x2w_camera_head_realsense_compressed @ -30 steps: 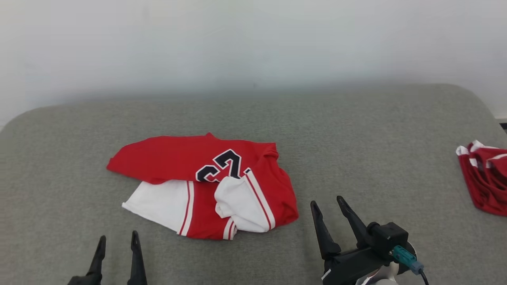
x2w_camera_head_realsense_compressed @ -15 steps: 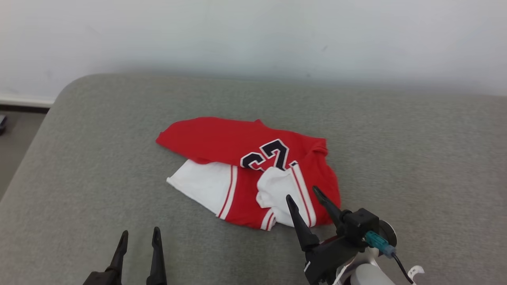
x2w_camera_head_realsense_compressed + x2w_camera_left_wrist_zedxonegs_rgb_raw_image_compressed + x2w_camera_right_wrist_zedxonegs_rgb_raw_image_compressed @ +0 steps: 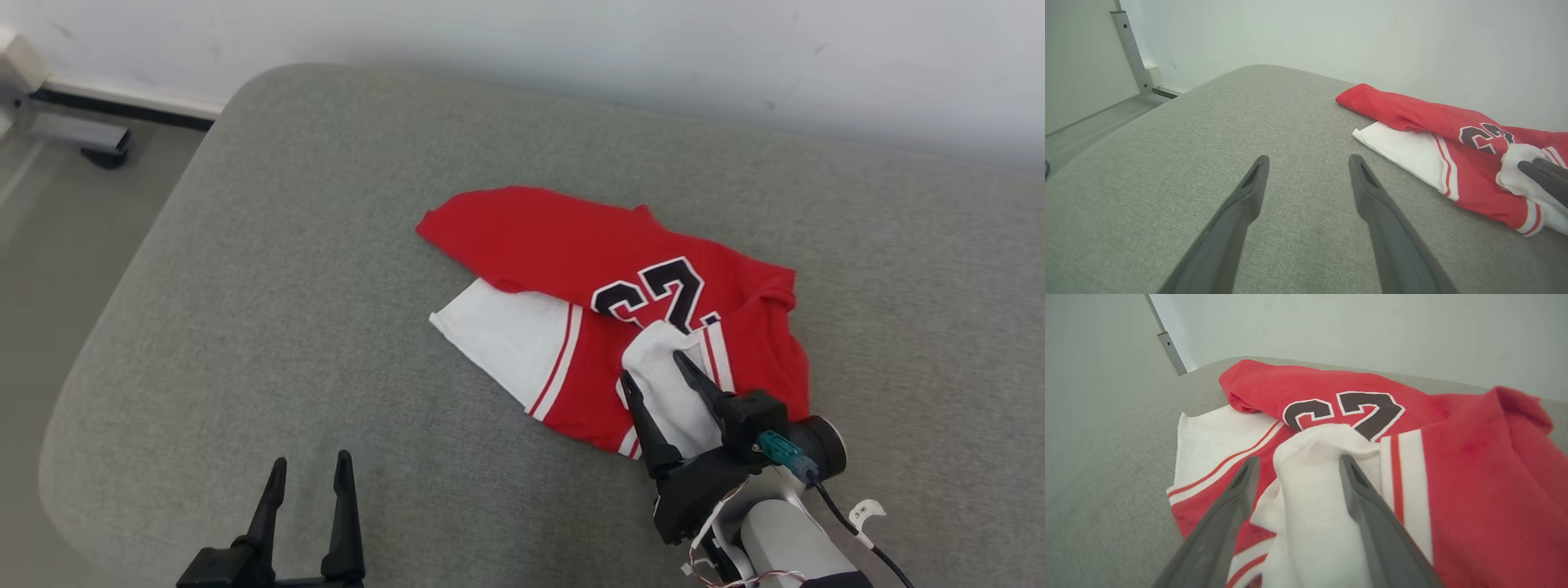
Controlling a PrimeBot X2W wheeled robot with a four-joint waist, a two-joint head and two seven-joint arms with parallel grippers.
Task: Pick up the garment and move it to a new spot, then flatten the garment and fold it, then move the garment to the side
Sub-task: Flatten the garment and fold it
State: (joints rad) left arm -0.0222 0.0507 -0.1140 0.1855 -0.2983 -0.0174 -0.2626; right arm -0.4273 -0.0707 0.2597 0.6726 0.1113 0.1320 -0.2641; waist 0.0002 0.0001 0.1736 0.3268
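Note:
The garment (image 3: 571, 245) is a red and white jersey with dark numbers, lying crumpled on the grey cushion (image 3: 286, 286). My right gripper (image 3: 653, 367) is open, its two dark fingers straddling a raised white fold (image 3: 1310, 469) at the jersey's near edge; the fold sits between the fingers, which are not closed on it. My left gripper (image 3: 310, 465) stands open over bare cushion at the lower left, well apart from the garment (image 3: 1412, 118). In the left wrist view its fingers (image 3: 1249, 192) spread wide with nothing between them, and the right gripper's fingertips (image 3: 1543, 175) show at the far right.
The cushion's rounded left edge (image 3: 106, 343) drops to a grey floor (image 3: 49, 245). A pale wall (image 3: 571, 41) runs behind, with a metal bracket (image 3: 82, 139) at its base on the far left. Bare cushion lies left of and beyond the jersey.
The head camera has swung left and down, so the whole scene shifted right. My right gripper has advanced from beside the jersey onto its near white fold, still open. Left gripper moved a little, still open.

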